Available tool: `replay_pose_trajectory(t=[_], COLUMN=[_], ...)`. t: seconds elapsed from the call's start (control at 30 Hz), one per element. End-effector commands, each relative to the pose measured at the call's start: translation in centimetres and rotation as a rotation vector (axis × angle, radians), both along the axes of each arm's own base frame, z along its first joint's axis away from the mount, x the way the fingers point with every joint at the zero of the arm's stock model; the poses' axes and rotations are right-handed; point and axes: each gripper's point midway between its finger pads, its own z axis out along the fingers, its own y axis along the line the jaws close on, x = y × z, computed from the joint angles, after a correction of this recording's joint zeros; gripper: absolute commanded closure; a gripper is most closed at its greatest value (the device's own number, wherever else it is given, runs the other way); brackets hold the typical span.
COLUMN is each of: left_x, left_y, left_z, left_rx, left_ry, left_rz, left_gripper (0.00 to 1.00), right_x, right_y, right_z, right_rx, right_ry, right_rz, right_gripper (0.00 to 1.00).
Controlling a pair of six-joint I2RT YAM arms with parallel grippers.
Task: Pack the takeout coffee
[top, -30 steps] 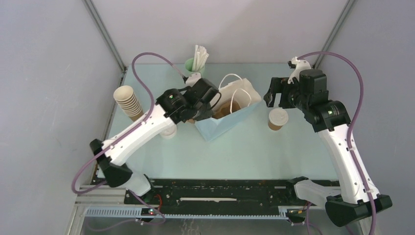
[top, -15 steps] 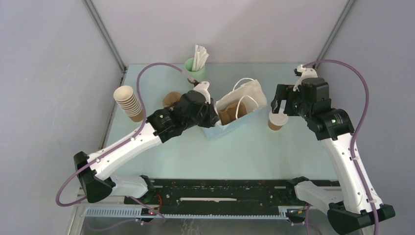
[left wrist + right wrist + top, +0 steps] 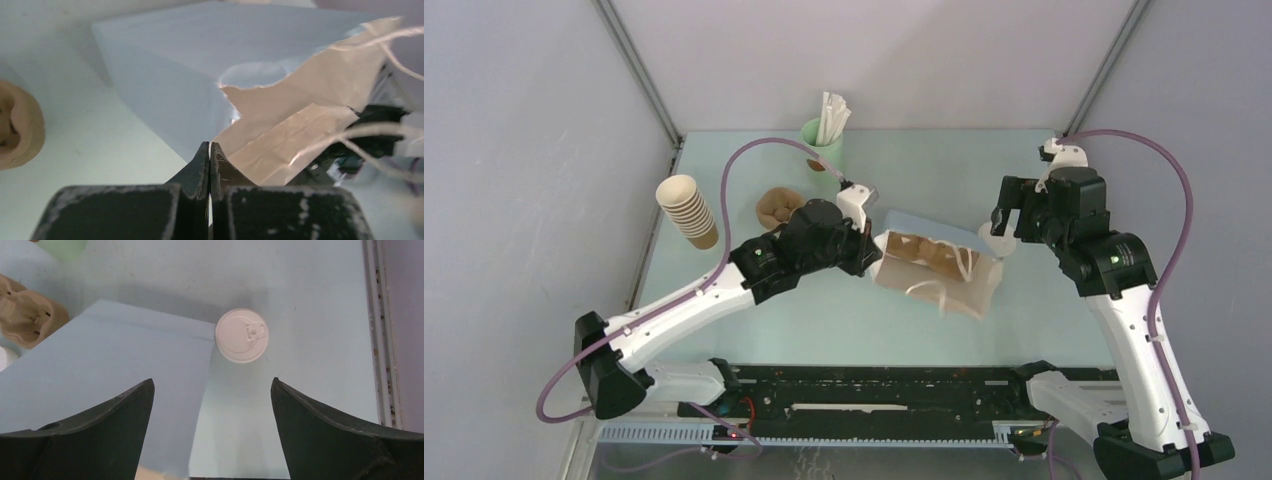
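Though overhead half-hides it, right wrist shows coffee (image 3: pixel 242 335), seemingly upright.

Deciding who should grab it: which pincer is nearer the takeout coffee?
Right. The right pincer hovers open close above the takeout coffee; the left pincer is shut on the bag, at its far side.

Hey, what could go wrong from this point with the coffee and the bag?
The bag is held up tilted, its blue side right beside the takeout coffee; any swing may knock it over. The left gripper pinches only a thin edge of paper, which may slip or tear. The right gripper hangs open above the coffee, so a skewed descent could topple it.
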Motion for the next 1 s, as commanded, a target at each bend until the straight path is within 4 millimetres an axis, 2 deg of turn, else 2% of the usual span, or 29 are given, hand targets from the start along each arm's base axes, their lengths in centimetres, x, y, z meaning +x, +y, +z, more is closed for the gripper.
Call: replay_pose_trajectory(t=[0.0,0.13,0.33,0.5,0.73,0.97], left_x=[0.6,1.2,1.8,1.3,0.6,0.4], left_y=[2.3,3.8,6.1,8.0,8.2,8.3], left_z=[-1.2,-2.4,-2.5,-2.8,-3.2,-2.6], left_rx=[0.096,0.126,0.141,0.123,0.106,0.116], left_ry=[-0.166,-0.177,-0.173,-0.175,-0.155,-0.143], left_rz=[-0.014,0.018,0.142,0.207,0.197,0.189], left_gripper=[1.00,1.00,1.00,1.00,1.00,1.00], right_x=[-0.3,-0.3,0.4,0.9,3.3,5.9], right_y=[-0.7,-1.1,-1.7,-2.4,-1.0,-1.4], right_z=[-0.9,-2.0,-4.0,-6.9,-10.9,-13.4], right_rx=[-0.017,-0.010,0.014,0.036,0.101,0.049], right_ry=[0.019,0.042,0.079,0.146,0.212,0.250], right_rz=[-0.029,-0.052,-0.087,-0.140,-0.142,-0.148], right_gripper=[0.05,0.05,0.04,0.01,0.00,0.00])
